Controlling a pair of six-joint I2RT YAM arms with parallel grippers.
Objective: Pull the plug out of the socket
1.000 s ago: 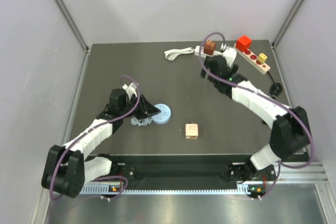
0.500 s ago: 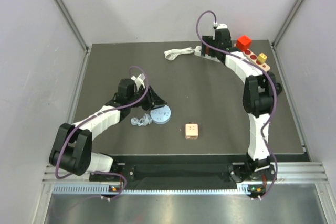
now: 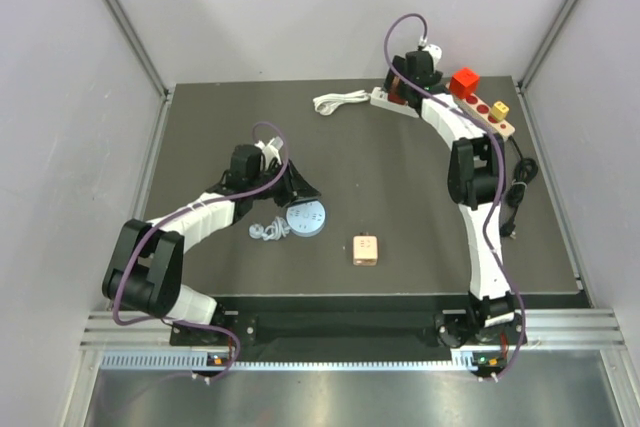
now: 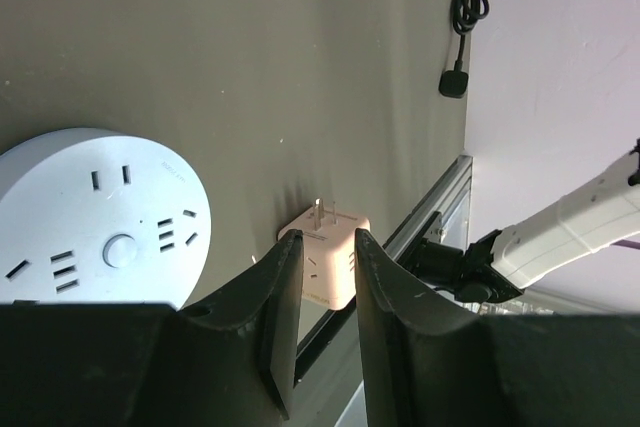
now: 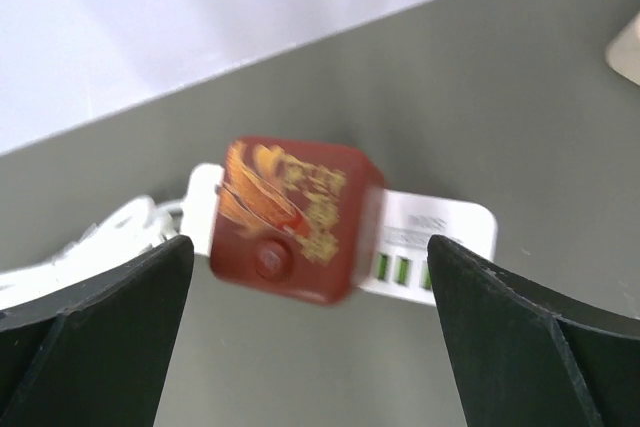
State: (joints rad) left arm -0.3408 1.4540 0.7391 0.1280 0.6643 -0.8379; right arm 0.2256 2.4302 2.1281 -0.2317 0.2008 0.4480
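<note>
A dark red cube plug (image 5: 295, 217) sits plugged into the white power strip (image 5: 435, 232) at the back of the table. It shows blurred in the right wrist view. My right gripper (image 5: 308, 247) is wide open, with one finger on each side of the plug and neither touching it. In the top view the right gripper (image 3: 405, 85) hangs over the plug (image 3: 398, 97) and covers most of it. My left gripper (image 3: 298, 192) is slightly open and empty, just behind the round blue socket (image 3: 305, 218).
A pink cube adapter (image 3: 365, 249) lies near the front and shows between the left fingers (image 4: 285, 257). A wooden strip (image 3: 490, 112) with a red cube (image 3: 463, 81) is at the back right. The power strip's coiled white cord (image 3: 335, 102) and a black cable (image 3: 518, 182) lie nearby.
My right arm has stretched to the back of the table and brought its open gripper over the red plug. My left gripper has shifted slightly back and right from the round socket.
</note>
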